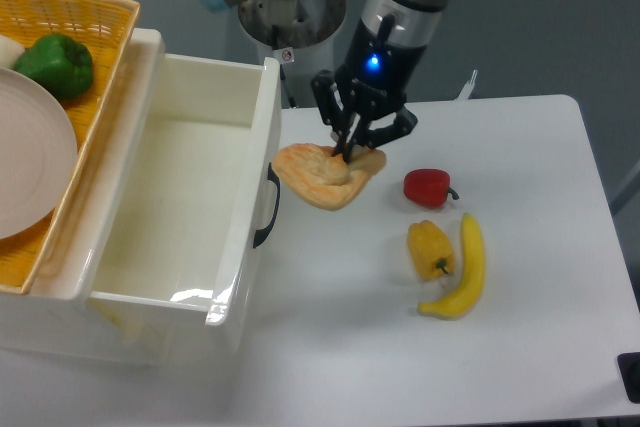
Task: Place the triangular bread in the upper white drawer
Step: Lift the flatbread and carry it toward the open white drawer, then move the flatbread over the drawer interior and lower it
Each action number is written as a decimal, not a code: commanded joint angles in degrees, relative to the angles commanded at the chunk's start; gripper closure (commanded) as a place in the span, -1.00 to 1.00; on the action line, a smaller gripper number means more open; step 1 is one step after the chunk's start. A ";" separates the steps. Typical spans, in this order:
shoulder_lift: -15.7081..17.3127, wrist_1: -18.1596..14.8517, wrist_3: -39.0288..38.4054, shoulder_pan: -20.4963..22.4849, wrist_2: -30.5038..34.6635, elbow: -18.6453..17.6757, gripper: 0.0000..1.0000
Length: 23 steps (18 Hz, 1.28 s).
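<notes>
Hanging off the gripper (348,154), fingers clamped on it, the triangular bread (325,176) sits above the table (520,347), just right of the upper white drawer (180,217) w/ black handle (268,205). Red pepper (428,186), yellow pepper (430,249) & banana (463,270) lie further right. Far left: orange basket (95,67) w/ green pepper (56,65), plate (30,162).

The triangular bread (325,175) hangs just right of the upper white drawer (190,217), left of the pepper (428,186).
</notes>
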 joint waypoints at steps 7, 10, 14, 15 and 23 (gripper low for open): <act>0.44 0.00 -3.62 -5.62 0.00 -0.26 1.00; 0.27 -0.09 -3.71 -7.39 0.00 -0.61 1.00; 0.26 -0.09 -4.14 -9.67 0.00 -0.88 0.99; 0.26 -0.26 -4.32 -9.94 0.00 -1.05 0.98; -0.26 -0.44 -4.32 -12.83 0.09 -2.63 0.92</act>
